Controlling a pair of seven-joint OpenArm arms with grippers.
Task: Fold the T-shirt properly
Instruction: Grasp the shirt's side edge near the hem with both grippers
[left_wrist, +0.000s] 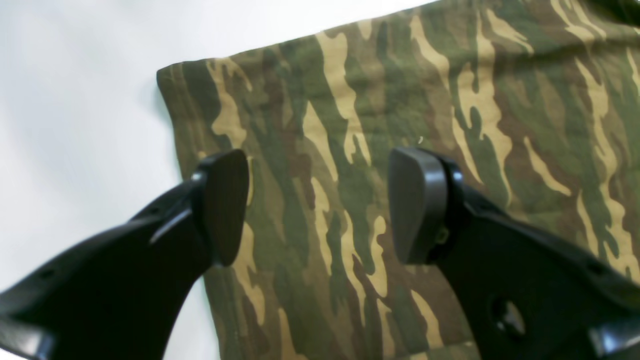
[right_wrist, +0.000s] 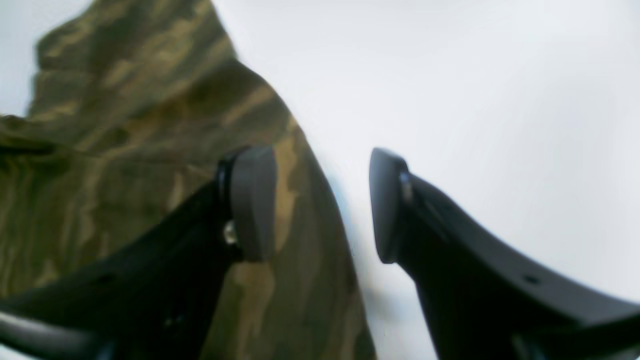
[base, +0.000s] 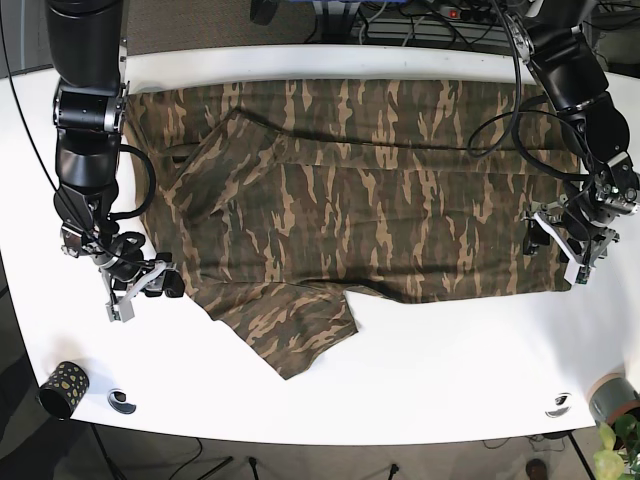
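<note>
A camouflage T-shirt (base: 370, 190) lies spread on the white table (base: 450, 350), one sleeve flap sticking outward at its front (base: 290, 330). My left gripper (left_wrist: 320, 207) is open just above the shirt near a straight hem corner (left_wrist: 167, 75), with nothing between its fingers; the base view shows my left gripper (base: 540, 232) at the shirt's right edge. My right gripper (right_wrist: 320, 205) is also open and straddles the shirt's edge (right_wrist: 325, 200), one finger (right_wrist: 252, 202) over cloth and the other finger (right_wrist: 385, 205) over bare table. In the base view my right gripper (base: 165, 277) sits at the shirt's left edge.
A dark dotted cup (base: 62, 388) and a small round item (base: 122, 402) sit at the table's front left corner. Another small round item (base: 558, 405) and a grey plant pot (base: 612, 397) are at the front right. Cables (base: 400, 25) run behind the table.
</note>
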